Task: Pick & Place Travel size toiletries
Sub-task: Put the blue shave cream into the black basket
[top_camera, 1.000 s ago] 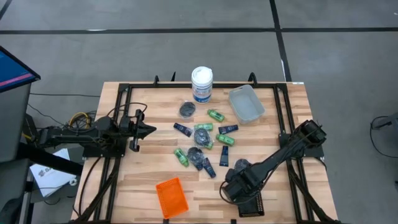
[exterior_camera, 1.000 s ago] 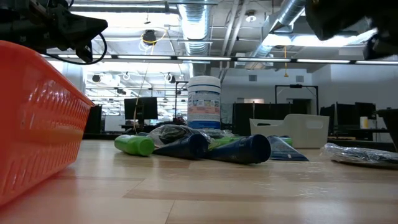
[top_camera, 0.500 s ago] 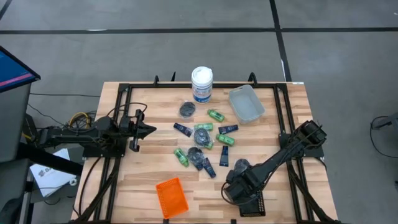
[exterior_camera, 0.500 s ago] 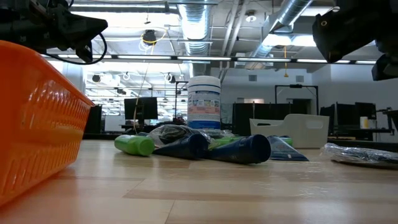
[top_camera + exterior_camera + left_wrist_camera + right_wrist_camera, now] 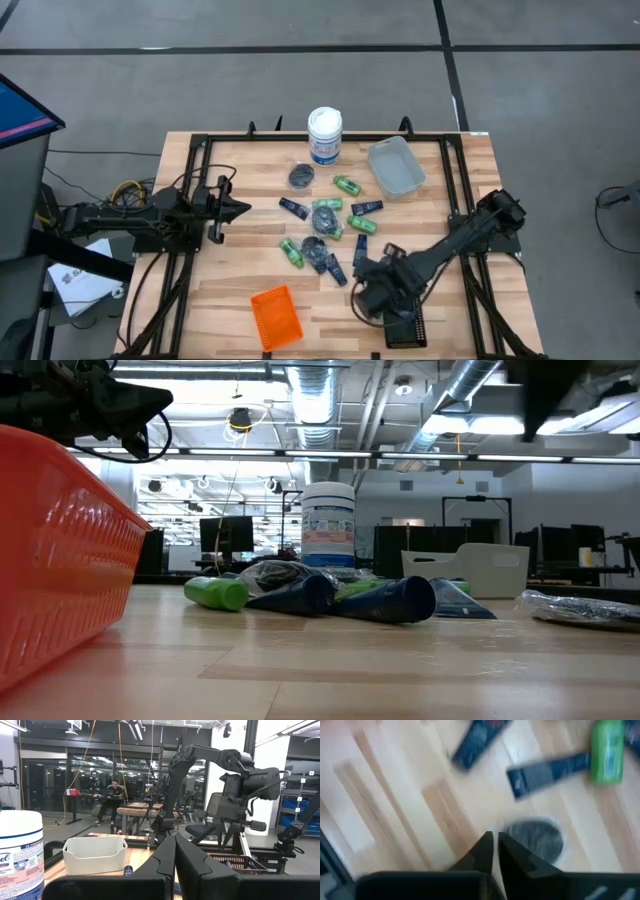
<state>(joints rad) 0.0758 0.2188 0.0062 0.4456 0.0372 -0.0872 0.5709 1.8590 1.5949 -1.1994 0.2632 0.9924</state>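
Note:
The travel size toiletries lie loose on the wooden table's middle: green bottles (image 5: pixel 347 185) (image 5: pixel 291 252), dark blue tubes (image 5: pixel 293 208) (image 5: pixel 360 250) and grey pucks in clear wrap (image 5: pixel 301 176) (image 5: pixel 315 247). My right gripper (image 5: pixel 380 268) is empty and just starting to open. It points down from well above one puck (image 5: pixel 535 837) at the cluster's near right, with a blue tube (image 5: pixel 550 772) and a green bottle (image 5: pixel 608 752) beyond it. My left gripper (image 5: pixel 243 210) waits shut and empty left of the cluster, level above the table; its fingers also show in the left wrist view (image 5: pixel 175 850).
A tall white canister (image 5: pixel 324 135) and a clear tray (image 5: pixel 395 165) stand at the far side. An orange tray (image 5: pixel 275 316) lies at the near edge and a black tray (image 5: pixel 405 328) under my right arm. Black rails frame the table.
My right gripper has moved from over the black tray toward the table's far edge and a little to the left, to well above the puck at the cluster's near right. The toiletries lie as before.

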